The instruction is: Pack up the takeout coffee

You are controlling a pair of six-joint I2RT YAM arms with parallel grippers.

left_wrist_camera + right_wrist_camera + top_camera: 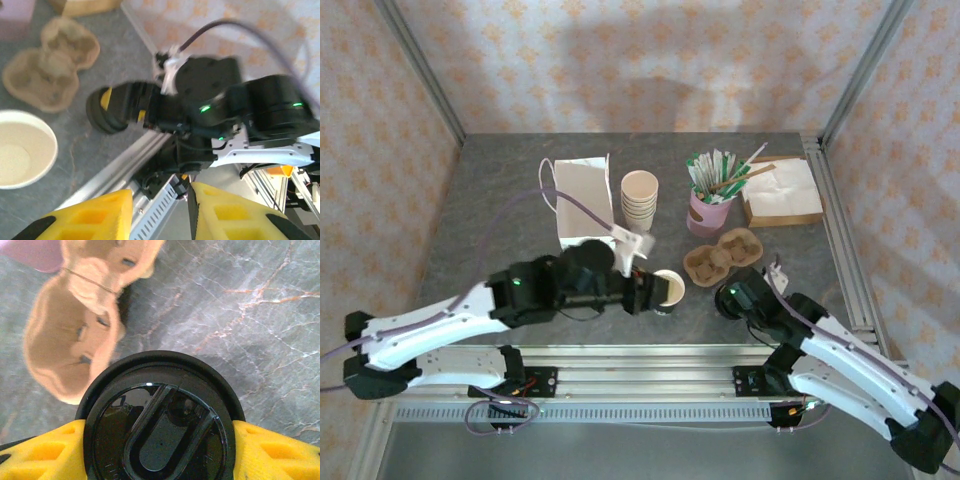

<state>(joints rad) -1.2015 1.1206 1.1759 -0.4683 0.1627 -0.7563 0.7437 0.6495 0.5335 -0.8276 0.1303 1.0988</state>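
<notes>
The takeout coffee's tan paper cup [668, 288] stands upright near the table's front edge, open-topped with no lid on it; its pale inside [17, 152] shows in the left wrist view. My left gripper [645, 291] sits just left of the cup. Its yellow fingers [95, 215] stand apart with nothing between them, and the gripper [160, 202] points past the cup. My right gripper [732, 298] is right of the cup, shut on a round black lid [160, 425] by its rim and held over the grey tabletop. The white paper bag [585, 205] stands behind the left arm.
A stack of lidless tan cups [640, 198] stands beside the bag. A brown pulp cup carrier [720, 255] lies just behind the right gripper. A pink cup of stirrers [710, 210] and a box of napkins [780, 190] are at the back right. The metal rail [640, 355] runs along the front.
</notes>
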